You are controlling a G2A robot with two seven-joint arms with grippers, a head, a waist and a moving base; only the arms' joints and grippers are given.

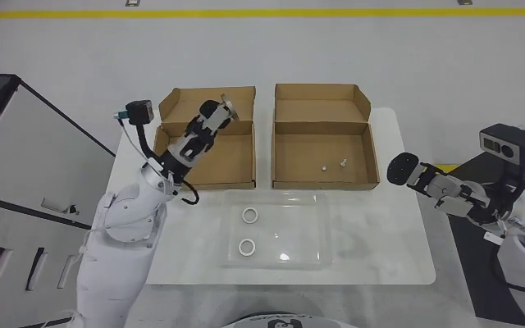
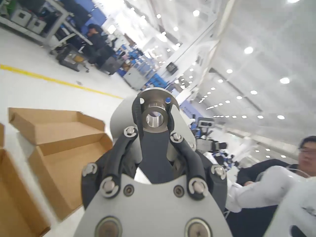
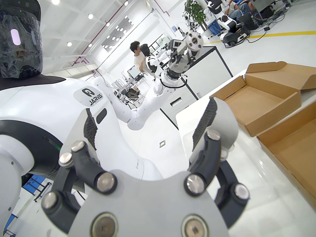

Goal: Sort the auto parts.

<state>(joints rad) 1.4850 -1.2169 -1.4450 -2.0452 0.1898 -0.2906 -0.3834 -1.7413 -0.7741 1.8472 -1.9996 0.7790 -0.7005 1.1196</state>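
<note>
My left gripper (image 2: 154,114) is shut on a round metal flange with a hollow hub (image 2: 153,120). In the top view it (image 1: 223,109) hangs raised over the back of the left cardboard box (image 1: 238,168), and the right wrist view shows it (image 3: 193,41) held high. The right cardboard box (image 1: 287,160) holds two small metal parts (image 1: 334,163). Two white rings (image 1: 249,216) (image 1: 246,246) lie in the clear plastic tray (image 1: 312,246) at the table's front. My right gripper (image 3: 158,122) stands open and empty off the table's right edge (image 1: 402,170).
The two cardboard boxes stand side by side at the back of the white table (image 1: 402,238), flaps raised. A light grey cabinet (image 1: 33,139) stands left of the table. Bare table lies right of the tray.
</note>
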